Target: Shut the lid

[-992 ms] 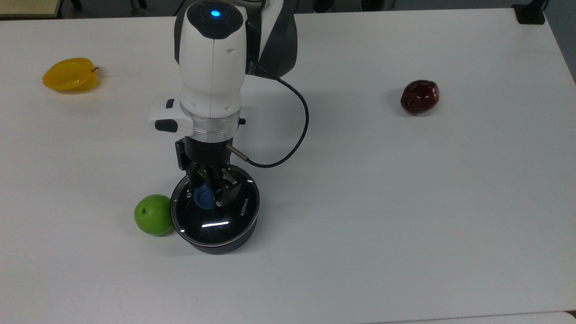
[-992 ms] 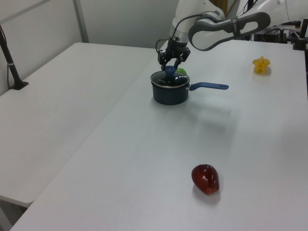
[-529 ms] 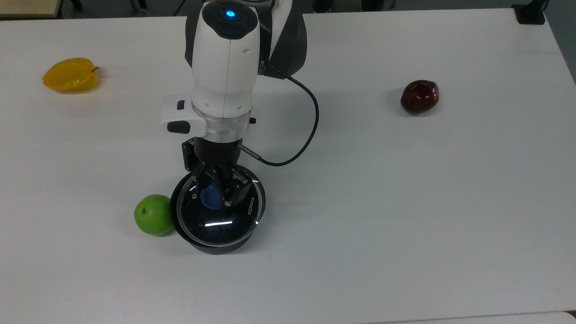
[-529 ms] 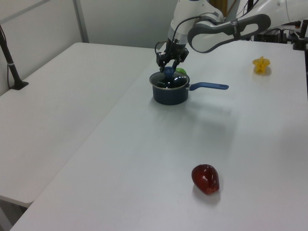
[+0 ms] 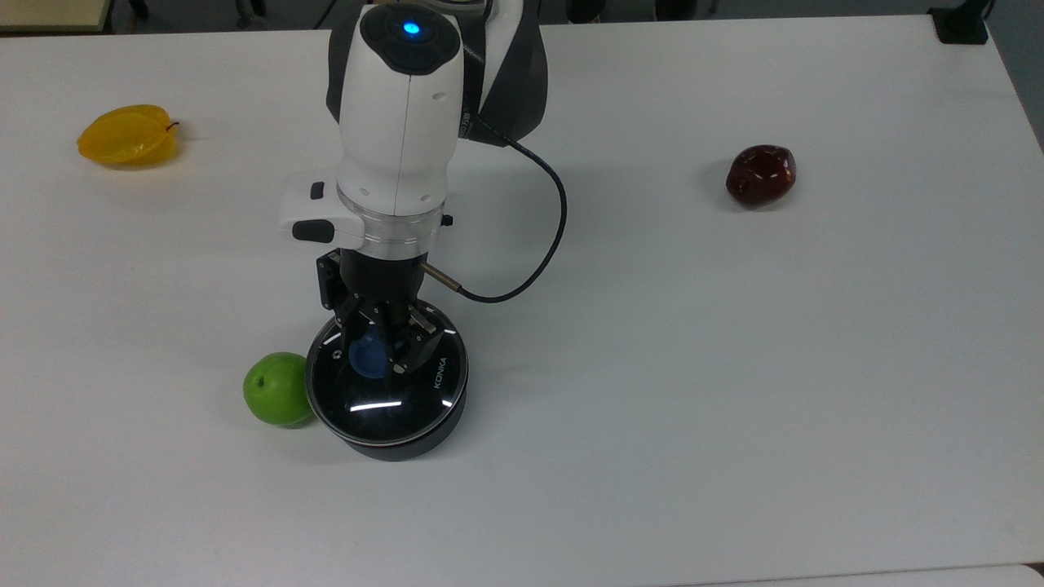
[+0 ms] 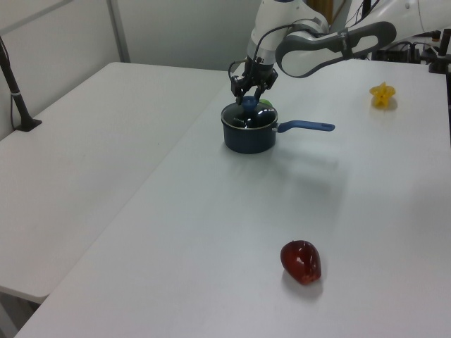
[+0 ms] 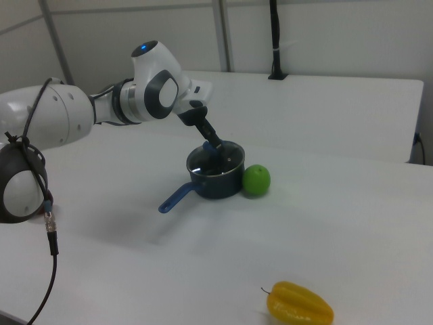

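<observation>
Glass lid (image 5: 391, 395) lies flat, knob (image 5: 367, 359) up, in gripper (image 5: 380, 355).

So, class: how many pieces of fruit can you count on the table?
3. A green apple touching the pot, a yellow starfruit at the top view's far left, and a dark red fruit on the top view's right.

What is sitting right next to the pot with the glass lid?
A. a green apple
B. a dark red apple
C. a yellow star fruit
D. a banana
A: the green apple rests right beside the blue saucepan, while the yellow star fruit and the dark red apple lie far off on the table.
</observation>
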